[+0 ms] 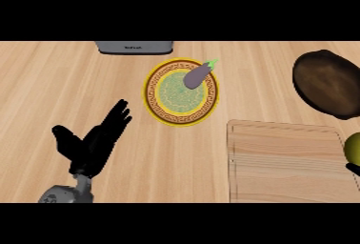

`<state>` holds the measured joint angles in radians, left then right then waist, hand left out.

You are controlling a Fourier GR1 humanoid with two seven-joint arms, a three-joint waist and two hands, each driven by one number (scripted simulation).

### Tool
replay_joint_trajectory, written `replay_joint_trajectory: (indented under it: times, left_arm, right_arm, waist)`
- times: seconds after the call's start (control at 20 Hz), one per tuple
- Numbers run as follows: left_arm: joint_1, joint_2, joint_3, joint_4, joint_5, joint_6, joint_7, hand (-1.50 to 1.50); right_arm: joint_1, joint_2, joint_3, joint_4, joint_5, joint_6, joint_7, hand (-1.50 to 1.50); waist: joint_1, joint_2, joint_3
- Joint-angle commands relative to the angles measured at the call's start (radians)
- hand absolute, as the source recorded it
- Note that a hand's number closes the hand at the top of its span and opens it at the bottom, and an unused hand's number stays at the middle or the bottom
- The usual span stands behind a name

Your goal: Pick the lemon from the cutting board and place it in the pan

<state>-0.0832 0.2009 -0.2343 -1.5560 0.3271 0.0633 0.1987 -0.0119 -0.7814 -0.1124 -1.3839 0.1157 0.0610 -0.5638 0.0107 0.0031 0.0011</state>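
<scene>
Currently, from the head view I read the left robot hand [95,140] over the wooden desk [49,81] at lower left, its fingers straight and spread, holding nothing. Of the right robot hand [352,168] I see only a black tip at the right edge, just below the lemon [352,148]; I cannot tell whether it is open or closed. The lemon sits at the right edge of the view, cut off by it, on the right side of the cutting board [288,162]. The dark pan [329,83] lies on the desk beyond the board, at upper right, apart from the lemon. Left of the pan I note a yellow-rimmed patterned plate [181,93] with a purple eggplant [199,75] lying across its upper right rim. A grey appliance [134,46] stands at the top edge, just above the plate.
</scene>
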Motion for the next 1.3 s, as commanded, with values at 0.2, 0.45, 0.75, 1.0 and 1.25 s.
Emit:
replay_joint_trajectory:
  times: [0.2, 0.45, 0.75, 1.0, 1.25]
  left_arm:
    - [-0.006, -0.006, 0.006, 0.008, -0.008, -0.034, -0.006, 0.00]
    - [-0.020, -0.027, -0.001, 0.014, -0.022, -0.026, -0.011, 0.00]
    - [-0.037, -0.021, -0.002, -0.003, -0.010, -0.051, 0.019, 0.00]
    - [-0.071, -0.042, -0.004, 0.019, -0.020, -0.042, 0.013, 0.00]
    - [-0.095, -0.044, -0.015, 0.040, -0.032, -0.058, 0.002, 0.00]
  right_arm:
    - [-0.359, 0.126, 0.008, 0.494, 0.162, -0.166, -0.143, 1.50]
    - [-0.535, 0.130, -0.085, 0.751, 0.167, -0.272, -0.184, 1.50]
    - [-0.683, 0.152, -0.144, 0.986, 0.158, -0.332, -0.275, 1.50]
    - [-0.743, 0.093, -0.162, 1.086, 0.171, -0.319, -0.308, 1.50]
    - [-0.748, 0.078, -0.057, 1.188, 0.305, -0.386, -0.179, -1.50]
  waist:
    - [0.027, 0.006, 0.001]
    - [0.041, 0.012, 0.003]
    - [0.065, 0.021, 0.005]
    - [0.080, 0.034, 0.007]
    - [0.105, 0.053, 0.004]
